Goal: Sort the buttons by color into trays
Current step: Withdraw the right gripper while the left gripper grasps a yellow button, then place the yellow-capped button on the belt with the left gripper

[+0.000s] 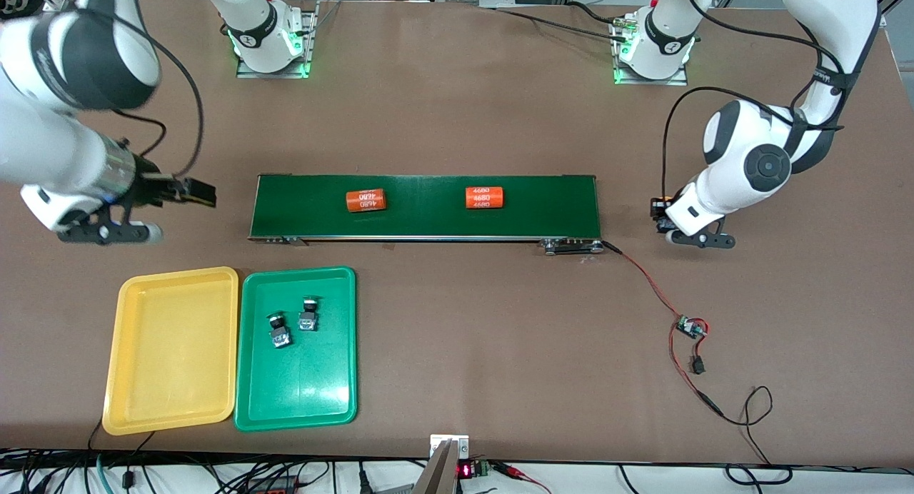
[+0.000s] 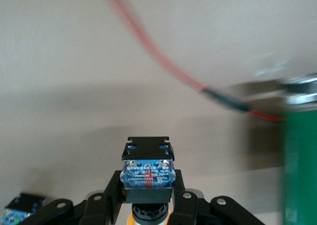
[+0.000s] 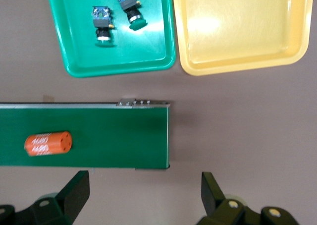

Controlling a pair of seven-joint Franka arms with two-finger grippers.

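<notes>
Brown table [image 1: 457,108], long dark-green conveyor belt [image 1: 425,226] across its middle, two orange cylinders printed "4680" lying on the belt, one [image 1: 365,200] toward the right arm's end, the other [image 1: 485,197] toward the left arm's end, red and black wiring [image 1: 646,283] running from the belt's end to a small circuit board [image 1: 690,328]

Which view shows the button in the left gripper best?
The left wrist view: the button sits clamped in the left gripper, bluish base up. The front view shows only a dark speck under the wrist; the right wrist view misses it.

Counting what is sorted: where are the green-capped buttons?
Both green-capped buttons lie side by side in the green tray, beside the yellow tray.
</notes>
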